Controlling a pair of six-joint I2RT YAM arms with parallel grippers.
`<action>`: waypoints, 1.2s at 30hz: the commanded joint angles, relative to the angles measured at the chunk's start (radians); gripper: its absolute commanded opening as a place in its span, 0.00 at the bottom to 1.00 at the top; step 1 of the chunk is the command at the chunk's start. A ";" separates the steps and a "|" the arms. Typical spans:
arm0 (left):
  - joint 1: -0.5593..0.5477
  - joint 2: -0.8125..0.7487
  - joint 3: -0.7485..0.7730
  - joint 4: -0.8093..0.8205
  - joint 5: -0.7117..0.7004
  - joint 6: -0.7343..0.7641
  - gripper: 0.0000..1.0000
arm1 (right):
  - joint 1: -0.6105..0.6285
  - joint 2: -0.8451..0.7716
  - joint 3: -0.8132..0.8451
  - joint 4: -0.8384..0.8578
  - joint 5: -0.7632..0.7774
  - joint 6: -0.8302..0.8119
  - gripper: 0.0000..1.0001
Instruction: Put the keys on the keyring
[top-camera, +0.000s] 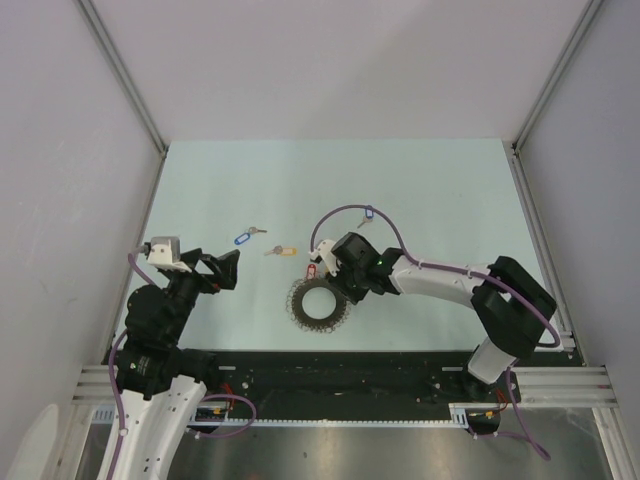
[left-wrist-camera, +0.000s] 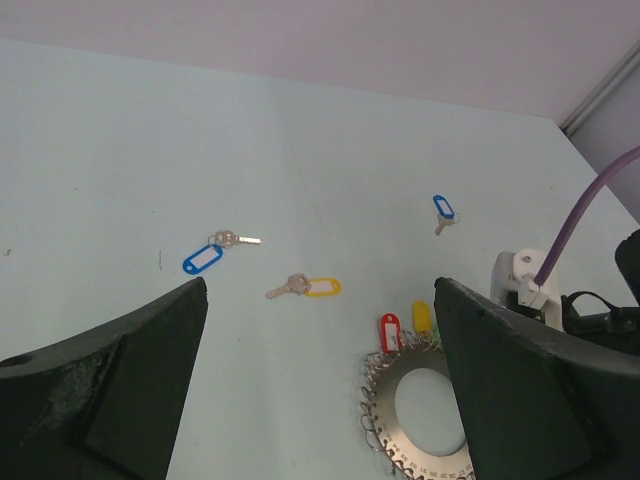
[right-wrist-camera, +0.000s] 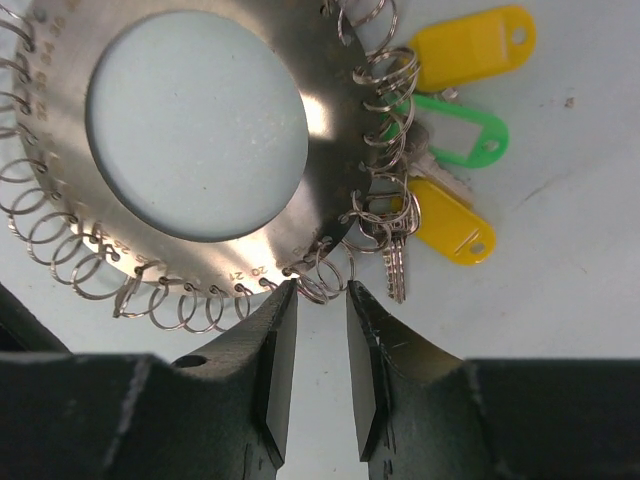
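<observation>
The keyring (right-wrist-camera: 190, 255) is a flat metal disc with an open centre, rimmed by small wire loops; it also shows in the overhead view (top-camera: 320, 304) and the left wrist view (left-wrist-camera: 392, 440). My right gripper (right-wrist-camera: 320, 300) stands slightly open at its rim, one small loop between the fingertips. Keys with yellow (right-wrist-camera: 470, 45), green (right-wrist-camera: 465, 140) and yellow (right-wrist-camera: 450, 225) tags hang on loops there, and a red tag (left-wrist-camera: 389, 331) lies at the rim. Loose keys lie on the table: blue tag (left-wrist-camera: 203, 258), yellow tag (left-wrist-camera: 322, 287), blue tag (left-wrist-camera: 443, 208). My left gripper (top-camera: 222, 270) hovers wide open, empty.
The pale table (top-camera: 440, 190) is walled at the back and on both sides by white panels with metal posts (top-camera: 120, 70). A purple cable (top-camera: 345, 210) arcs over the right wrist. A black rail (top-camera: 330, 375) with the arm bases runs along the near edge.
</observation>
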 joint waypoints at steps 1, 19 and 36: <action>0.004 -0.006 0.024 0.022 0.028 -0.003 1.00 | 0.003 0.034 0.037 -0.044 0.000 -0.029 0.31; 0.004 -0.011 0.021 0.022 0.032 -0.003 1.00 | 0.004 0.036 0.037 -0.047 -0.034 -0.018 0.06; -0.021 0.230 0.091 0.079 0.309 0.057 1.00 | 0.035 -0.364 0.016 0.031 0.110 -0.033 0.00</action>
